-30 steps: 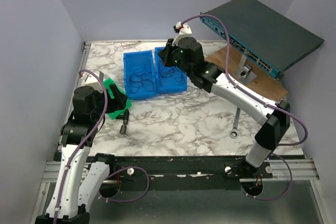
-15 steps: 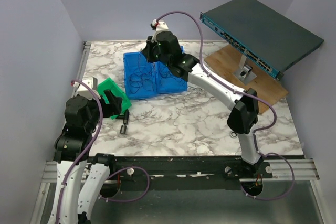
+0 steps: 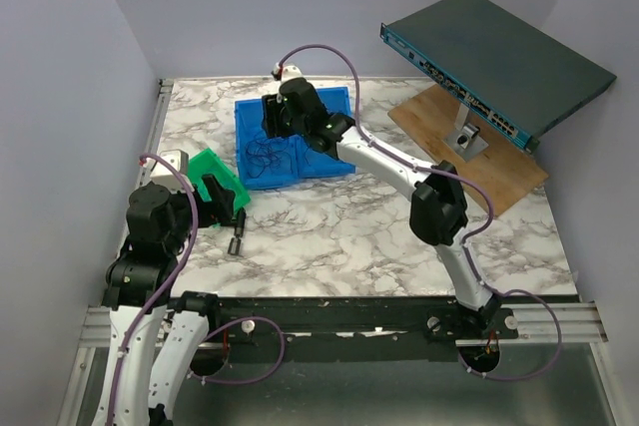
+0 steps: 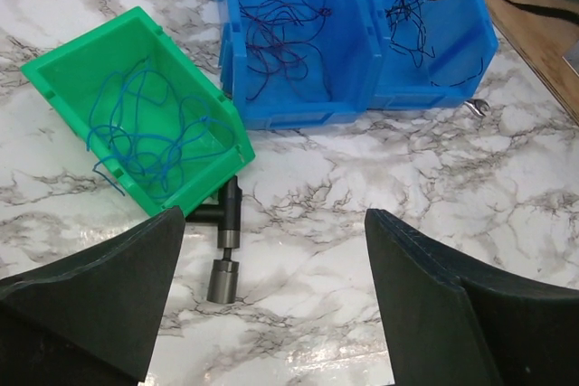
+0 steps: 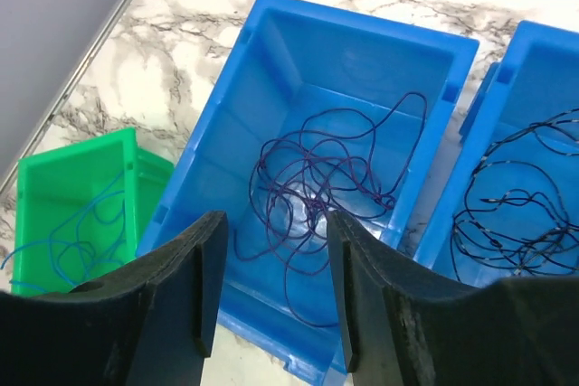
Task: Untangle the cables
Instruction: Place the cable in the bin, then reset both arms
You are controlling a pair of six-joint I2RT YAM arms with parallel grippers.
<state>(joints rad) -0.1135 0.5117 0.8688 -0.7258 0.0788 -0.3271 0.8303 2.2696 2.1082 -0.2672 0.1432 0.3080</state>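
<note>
The cables lie in three bins. A tangled purple cable [image 5: 321, 183] sits in the left blue bin [image 5: 271, 51]. A dark cable [image 5: 520, 205] lies in the right blue bin [image 5: 543, 51], and a blue cable [image 4: 149, 133] in the green bin [image 4: 54, 65]. My right gripper [image 5: 274, 246] hangs open above the left blue bin [image 3: 250, 147], with nothing between its fingers. My left gripper [image 4: 271, 259] is open over bare marble, just in front of the green bin [image 3: 212, 169]. From above, the right gripper [image 3: 272, 129] hides part of the blue bins.
A dark socket tool [image 4: 223, 268] lies on the marble by the green bin's near corner. A wrench end [image 4: 479, 108] peeks out beside the right blue bin. A network switch [image 3: 499, 52] stands tilted on a wooden board [image 3: 439, 122] at the back right. Walls close off the left and back.
The right arm has swung left from over the right blue bin to over the left one, and its jaws have opened. The left arm has drawn back a little toward its base.
</note>
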